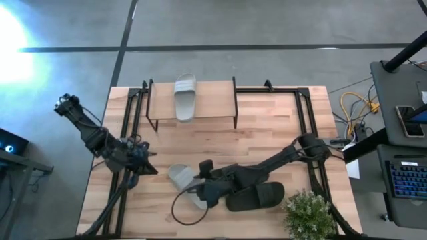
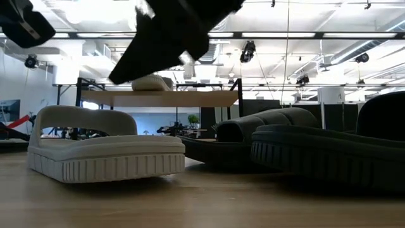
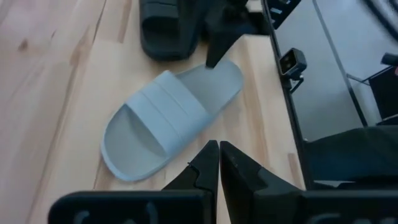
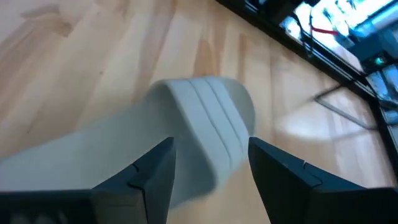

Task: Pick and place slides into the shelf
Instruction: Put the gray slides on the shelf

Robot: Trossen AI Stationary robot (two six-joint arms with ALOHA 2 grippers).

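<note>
Though no writing legible, right claw point(image 4: 208, 165) spread over grey slide point(image 4: 205, 124).

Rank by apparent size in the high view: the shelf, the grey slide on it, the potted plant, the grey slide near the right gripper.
1. shelf
2. potted plant
3. The grey slide on the shelf and the grey slide near the right gripper look alike; the second is partly hidden.
</note>
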